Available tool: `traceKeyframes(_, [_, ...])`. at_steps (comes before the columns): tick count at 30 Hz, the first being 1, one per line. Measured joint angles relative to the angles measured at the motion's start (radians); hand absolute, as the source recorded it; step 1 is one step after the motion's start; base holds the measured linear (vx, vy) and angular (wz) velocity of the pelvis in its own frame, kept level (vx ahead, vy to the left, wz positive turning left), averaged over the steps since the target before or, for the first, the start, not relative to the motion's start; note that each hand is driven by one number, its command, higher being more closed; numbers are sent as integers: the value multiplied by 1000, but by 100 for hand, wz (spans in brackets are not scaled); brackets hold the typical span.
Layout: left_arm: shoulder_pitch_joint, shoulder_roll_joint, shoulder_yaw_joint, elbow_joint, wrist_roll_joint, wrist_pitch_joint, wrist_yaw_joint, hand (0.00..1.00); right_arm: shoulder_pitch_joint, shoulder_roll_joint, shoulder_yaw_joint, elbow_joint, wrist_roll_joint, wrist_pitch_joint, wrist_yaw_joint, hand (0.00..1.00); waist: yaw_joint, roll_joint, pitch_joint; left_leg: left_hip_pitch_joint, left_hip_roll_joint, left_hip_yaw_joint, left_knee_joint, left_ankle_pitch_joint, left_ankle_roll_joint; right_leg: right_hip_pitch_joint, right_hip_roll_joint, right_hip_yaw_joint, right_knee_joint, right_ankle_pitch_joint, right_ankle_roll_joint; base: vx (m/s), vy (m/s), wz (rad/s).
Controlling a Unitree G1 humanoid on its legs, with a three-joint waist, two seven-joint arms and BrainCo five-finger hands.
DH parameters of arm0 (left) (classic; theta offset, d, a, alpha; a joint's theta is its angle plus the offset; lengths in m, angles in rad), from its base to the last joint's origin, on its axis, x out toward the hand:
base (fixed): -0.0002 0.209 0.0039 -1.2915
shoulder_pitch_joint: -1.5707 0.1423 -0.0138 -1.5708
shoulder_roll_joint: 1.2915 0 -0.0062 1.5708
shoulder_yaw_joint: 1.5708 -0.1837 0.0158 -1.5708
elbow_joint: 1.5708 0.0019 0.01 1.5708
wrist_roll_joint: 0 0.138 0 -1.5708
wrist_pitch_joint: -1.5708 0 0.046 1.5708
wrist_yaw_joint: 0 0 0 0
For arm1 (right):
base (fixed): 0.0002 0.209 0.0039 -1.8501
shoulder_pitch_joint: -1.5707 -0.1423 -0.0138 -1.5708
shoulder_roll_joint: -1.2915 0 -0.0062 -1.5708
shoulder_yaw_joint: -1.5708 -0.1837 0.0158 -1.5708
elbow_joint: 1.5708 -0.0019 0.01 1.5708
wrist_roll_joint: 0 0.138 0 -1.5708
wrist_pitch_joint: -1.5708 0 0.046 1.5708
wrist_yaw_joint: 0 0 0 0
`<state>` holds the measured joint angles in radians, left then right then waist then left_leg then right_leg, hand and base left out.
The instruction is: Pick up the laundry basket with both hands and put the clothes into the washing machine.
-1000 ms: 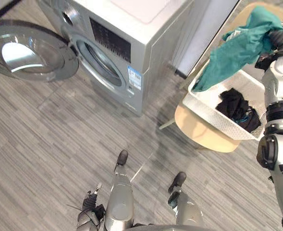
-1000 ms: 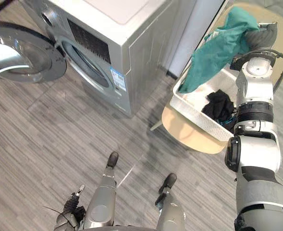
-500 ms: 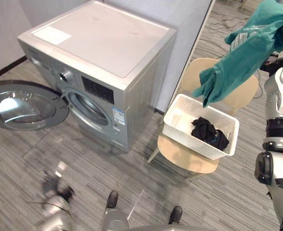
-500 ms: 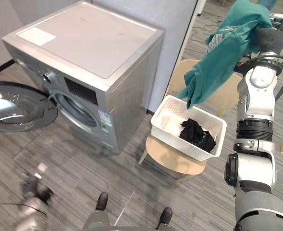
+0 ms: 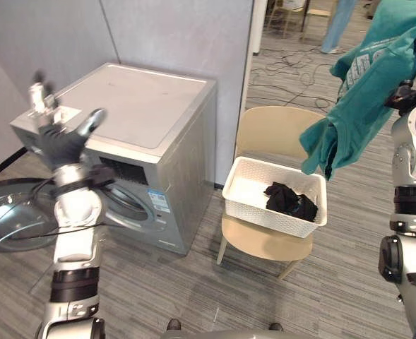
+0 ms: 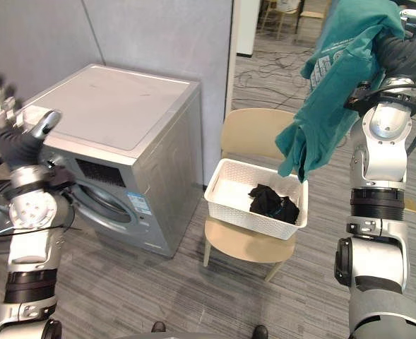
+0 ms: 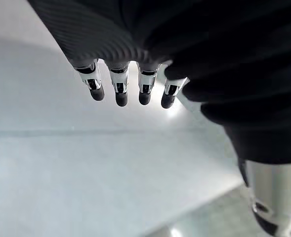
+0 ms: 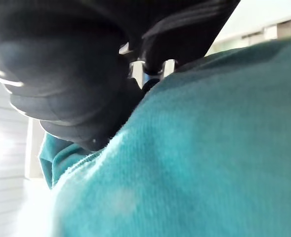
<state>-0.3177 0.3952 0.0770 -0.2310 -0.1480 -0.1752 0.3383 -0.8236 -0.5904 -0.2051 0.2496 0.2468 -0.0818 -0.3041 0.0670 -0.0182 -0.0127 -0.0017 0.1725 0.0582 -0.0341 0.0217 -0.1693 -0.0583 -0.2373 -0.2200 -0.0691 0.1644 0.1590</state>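
A white laundry basket [image 5: 244, 207] stands on a tan chair [image 5: 264, 240] to the right of the silver washing machine [image 5: 140, 120]. A black garment [image 5: 289, 200] lies in the basket. My right hand [image 6: 397, 51] is raised high at the far right, shut on a teal garment [image 5: 363, 88] that hangs from it above the basket's right end; in the right wrist view the teal garment [image 8: 214, 158] covers most of the fingers. My left hand [image 5: 58, 138] is up in front of the machine's left corner, open, fingers [image 7: 119, 91] straight and holding nothing.
The machine's round door [image 5: 10, 215] lies swung open low at the left, the drum opening [image 5: 126, 201] facing front. A grey wall panel [image 5: 172, 35] rises behind the machine. A person's legs [image 5: 337, 27] and more chairs show far back.
The camera has tilted up, showing more of the room. My left hand has risen from near the floor to chest height. The right hand has lifted the teal garment clear of the basket.
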Motion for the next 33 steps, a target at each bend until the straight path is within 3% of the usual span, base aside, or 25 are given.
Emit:
traceKeyframes(2, [-67, -18, -109, -12, -18, -10, -40, 0, 5, 16, 11, -27, 29, -15, 5, 100, -8, 2, -1, 20, 0, 27, -2, -7, -1, -1, 1, 26, 0, -1, -2, -16, 4, -33])
traceKeyframes(4, [-91, -39, -174, -33, -38, -12, -78, 0, 6, 48, 20, -57, 61, -29, 7, 100, -32, 9, -5, 30, 0, 38, -2, -15, 0, -3, 3, 42, -1, -2, -3, -15, 3, -26])
traceKeyframes(8, [-124, -62, -281, -16, -51, -20, -115, 0, 7, 73, 40, -83, 102, -45, 5, 100, -47, 23, -19, 33, 0, 66, -2, -22, 0, -19, 6, 67, -3, 1, -3, 1, 2, -19])
traceKeyframes(13, [-278, -86, -447, 188, -122, -2, -145, 0, 7, 103, 86, -83, 163, -51, 5, 100, -58, 21, -22, 44, 1, 79, 0, -30, -1, -21, 10, 89, -6, 8, 3, 1, -1, -11])
traceKeyframes(19, [-346, -121, -532, 312, -226, 18, -163, 0, 7, 194, 169, -83, 209, -57, 17, 100, -83, 14, -25, 45, 1, 83, 14, -45, 0, -21, 11, 100, -6, 8, 3, -4, -1, -5])
traceKeyframes(25, [-415, -177, -641, 405, -294, 50, -178, 0, 7, 257, 261, -84, 244, -58, 58, 100, -88, -5, -35, 44, 1, 85, 28, -57, 1, -21, 12, 109, -8, 8, 3, -5, 0, -4])
traceKeyframes(30, [-456, -217, -697, 454, -288, 72, -184, 0, 7, 308, 325, -84, 266, -55, 73, 100, -97, -8, -35, 41, 1, 81, 36, -62, 2, -19, 12, 108, -8, 8, 3, 0, 0, 0])
traceKeyframes(33, [-466, -235, -698, 479, -222, 77, -181, 0, 8, 318, 331, -84, 275, -55, 73, 100, -102, -10, -36, 41, 1, 80, 37, -62, 2, -17, 12, 107, -8, 7, 3, 0, 0, 0])
